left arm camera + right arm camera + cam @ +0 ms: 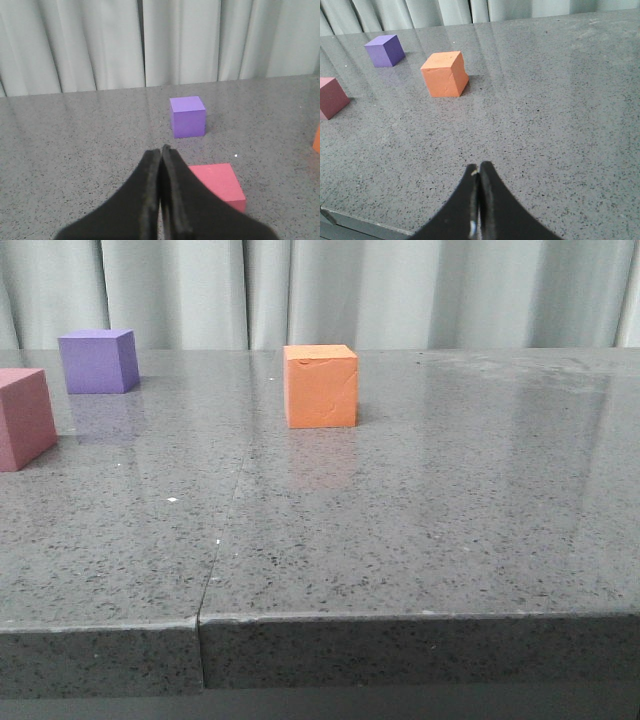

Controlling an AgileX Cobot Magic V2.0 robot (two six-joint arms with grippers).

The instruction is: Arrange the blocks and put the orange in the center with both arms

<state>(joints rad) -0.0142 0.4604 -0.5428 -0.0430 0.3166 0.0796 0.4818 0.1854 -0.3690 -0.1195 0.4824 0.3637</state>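
Note:
The orange cube [320, 386] stands on the dark-grey stone tabletop [400, 530], near the middle and towards the back. A purple cube [98, 361] sits at the back left, and a pink-red cube [22, 418] is at the left edge, nearer than the purple one. No arm shows in the front view. My left gripper [161, 150] is shut and holds nothing, hovering just short of the pink-red cube [218, 183], with the purple cube [188, 117] beyond. My right gripper [479, 169] is shut and empty over bare table, well short of the orange cube [444, 74].
Pale pleated curtains [330, 290] hang behind the table. The tabletop has a seam [222, 540] running front to back left of the middle, and its front edge [400, 618] is close to the camera. The right half of the stone is bare and glossy.

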